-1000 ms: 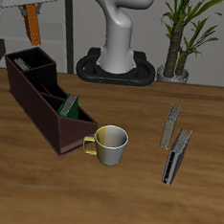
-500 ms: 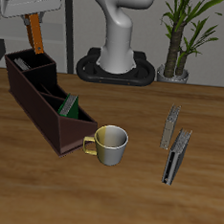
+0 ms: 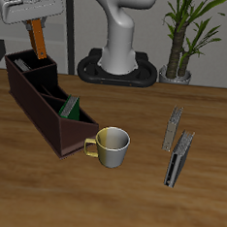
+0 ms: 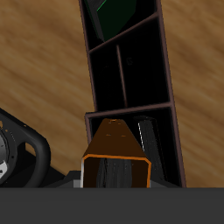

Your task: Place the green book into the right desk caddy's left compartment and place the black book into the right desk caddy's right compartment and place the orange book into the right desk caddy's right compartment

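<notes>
We have lowered the gripper (image 3: 34,19), clamped on the orange book (image 3: 37,39), toward the caddy (image 3: 50,105) near the back corner; release into its right compartment (image 4: 131,140) comes next.

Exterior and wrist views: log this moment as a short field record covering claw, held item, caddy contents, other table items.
claw: shut on the orange book, above the back end of the right desk caddy
orange book: upright, lower end at the caddy's rim
green book: already in the caddy, in a section near its front end
black book: not clearly visible
other items: yellow mug beside the caddy's front end; two slim grey books standing apart from it
</notes>
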### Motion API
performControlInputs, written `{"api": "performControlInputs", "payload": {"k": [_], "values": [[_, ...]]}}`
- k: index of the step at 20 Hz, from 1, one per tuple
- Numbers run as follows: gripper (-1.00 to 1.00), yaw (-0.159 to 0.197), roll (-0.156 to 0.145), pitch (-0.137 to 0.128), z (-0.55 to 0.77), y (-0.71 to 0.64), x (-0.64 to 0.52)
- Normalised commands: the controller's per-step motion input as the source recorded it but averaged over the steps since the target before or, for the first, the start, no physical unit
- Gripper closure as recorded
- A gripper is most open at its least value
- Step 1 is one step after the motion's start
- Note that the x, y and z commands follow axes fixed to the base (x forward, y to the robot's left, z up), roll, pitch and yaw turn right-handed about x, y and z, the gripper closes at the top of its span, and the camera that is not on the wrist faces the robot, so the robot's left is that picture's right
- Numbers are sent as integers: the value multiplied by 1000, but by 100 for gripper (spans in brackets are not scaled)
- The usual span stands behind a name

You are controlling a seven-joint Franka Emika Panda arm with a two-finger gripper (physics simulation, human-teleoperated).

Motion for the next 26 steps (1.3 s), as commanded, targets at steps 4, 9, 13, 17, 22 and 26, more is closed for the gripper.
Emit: {"api": "performControlInputs", "payload": {"k": [4,9,13,17,22,26], "values": [[100,-23,-12,17,-176,-40,71],[100,-4,-3,30,-223,-69,32],[100,-13,2,15,-102,-1,-37],[100,5,20,23,-143,113,-7],[100,9,9,33,-160,97,63],[100,-14,10,22,-106,-5,15]]}}
